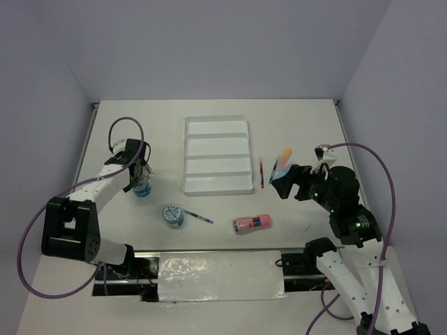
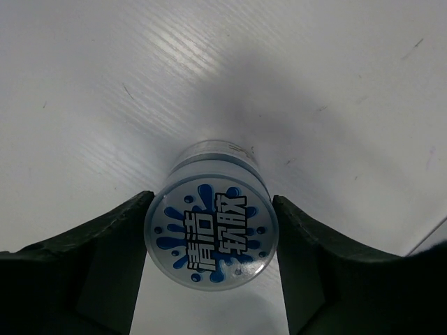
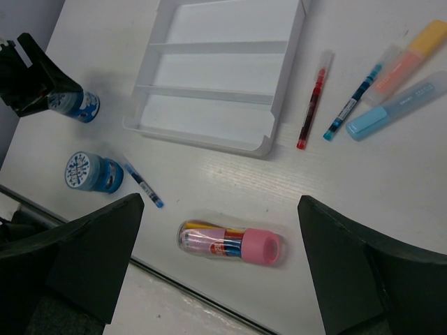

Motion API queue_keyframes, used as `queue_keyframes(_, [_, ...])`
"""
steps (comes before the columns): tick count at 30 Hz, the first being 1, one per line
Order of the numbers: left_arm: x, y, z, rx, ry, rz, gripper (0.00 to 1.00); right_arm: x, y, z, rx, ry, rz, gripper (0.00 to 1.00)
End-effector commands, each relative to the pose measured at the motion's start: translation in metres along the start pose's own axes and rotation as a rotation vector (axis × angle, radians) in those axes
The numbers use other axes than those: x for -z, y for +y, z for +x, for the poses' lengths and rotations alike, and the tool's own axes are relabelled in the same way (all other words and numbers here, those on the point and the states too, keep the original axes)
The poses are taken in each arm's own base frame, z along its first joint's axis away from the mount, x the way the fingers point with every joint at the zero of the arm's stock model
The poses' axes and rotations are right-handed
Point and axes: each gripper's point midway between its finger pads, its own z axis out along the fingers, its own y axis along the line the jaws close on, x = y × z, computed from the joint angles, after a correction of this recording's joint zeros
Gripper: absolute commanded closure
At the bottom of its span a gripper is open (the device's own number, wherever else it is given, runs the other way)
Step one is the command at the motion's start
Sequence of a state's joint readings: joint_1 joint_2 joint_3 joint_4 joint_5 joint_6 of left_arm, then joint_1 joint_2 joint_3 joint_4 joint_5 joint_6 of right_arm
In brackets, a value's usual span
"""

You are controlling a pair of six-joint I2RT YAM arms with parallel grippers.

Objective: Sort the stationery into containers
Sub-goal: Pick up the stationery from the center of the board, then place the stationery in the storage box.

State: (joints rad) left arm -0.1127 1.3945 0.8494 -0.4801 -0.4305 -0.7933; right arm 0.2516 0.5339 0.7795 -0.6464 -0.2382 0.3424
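Fingers (image 2: 112, 258) of the left gripper (image 2: 211, 209) flank the blue tub (image 2: 209, 237) at its smooth, rigid, likely light sides, grip uncertain; the right gripper (image 3: 220, 202) hangs wide open, empty.

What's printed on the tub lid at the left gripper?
Tub lid: blue splash, white lettering; left wrist view.

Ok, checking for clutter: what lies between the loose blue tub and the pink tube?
A thin blue pen, nearer the tub than the tube, shown in the top view.
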Motion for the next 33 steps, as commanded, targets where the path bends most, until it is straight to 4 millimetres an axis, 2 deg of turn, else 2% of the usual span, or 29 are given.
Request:
queue_keyframes(1, [-0.009,-0.008,0.004,0.024,0.008,0.033,0.28,0.001,0.004,-0.011,0.032,-0.036,-0.011,0.0])
queue_keyframes(2, [-0.009,-0.008,0.004,0.021,0.008,0.036,0.48,0.0,0.004,-0.01,0.031,-0.036,-0.009,0.0])
queue_keyframes(3, [-0.006,-0.007,0.003,0.025,0.005,0.034,0.79,0.0,0.003,-0.011,0.031,-0.041,-0.004,0.0])
queue_keyframes(6, [0.01,-0.012,-0.013,0.03,-0.036,0.073,0.9,-0.002,0.003,-0.01,0.029,-0.03,-0.006,0.0])
queue_keyframes(9, [0.036,-0.03,-0.044,0.033,-0.107,0.142,0.94,-0.003,0.003,-0.009,0.029,-0.029,-0.008,0.0])
queue_keyframes(10, [0.056,-0.047,-0.065,0.041,-0.16,0.221,0.94,-0.003,0.003,-0.009,0.028,-0.028,-0.007,0.0])
queue_keyframes(11, [0.065,-0.059,-0.075,0.037,-0.188,0.282,0.93,-0.003,0.003,-0.009,0.028,-0.031,-0.007,0.0])
queue_keyframes(12, [0.078,-0.075,-0.087,0.033,-0.222,0.361,0.93,-0.004,0.003,-0.009,0.027,-0.031,-0.007,0.0])
queue_keyframes(13, [0.099,-0.108,-0.107,0.017,-0.28,0.525,0.91,-0.005,0.002,-0.008,0.025,-0.028,-0.007,0.0])
queue_keyframes(16, [0.127,-0.165,-0.135,-0.02,-0.332,0.761,0.9,-0.007,0.002,-0.006,0.022,-0.016,-0.009,0.0])
queue_keyframes(17, [0.122,-0.186,-0.144,-0.037,-0.334,0.798,0.9,-0.008,0.002,-0.005,0.026,-0.013,-0.01,0.0])
queue_keyframes(19, [0.132,-0.219,-0.151,-0.092,-0.334,0.922,0.92,-0.008,0.0,-0.005,0.027,-0.006,0.003,0.0])
queue_keyframes(20, [0.132,-0.231,-0.155,-0.116,-0.332,0.95,0.93,-0.007,0.0,-0.005,0.028,-0.004,0.005,0.0])
queue_keyframes(23, [0.125,-0.284,-0.163,-0.196,-0.335,1.056,0.93,-0.006,0.003,-0.006,0.033,-0.011,-0.006,0.0])
queue_keyframes(26, [0.114,-0.306,-0.165,-0.229,-0.346,1.055,0.93,-0.006,0.002,-0.003,0.029,-0.013,-0.005,0.0])
queue_keyframes(27, [0.106,-0.319,-0.165,-0.258,-0.35,1.054,0.92,-0.007,0.002,-0.001,0.03,-0.006,-0.006,0.0])
queue_keyframes(28, [0.099,-0.324,-0.164,-0.272,-0.35,1.044,0.88,-0.007,0.002,-0.001,0.03,-0.005,-0.008,0.0])
queue_keyframes(32, [0.064,-0.344,-0.156,-0.326,-0.325,1.014,0.89,-0.006,0.006,0.001,0.039,0.003,-0.023,0.0])
queue_keyframes(33, [0.06,-0.346,-0.152,-0.337,-0.311,1.014,0.89,-0.006,0.008,0.003,0.044,0.003,-0.029,0.0])
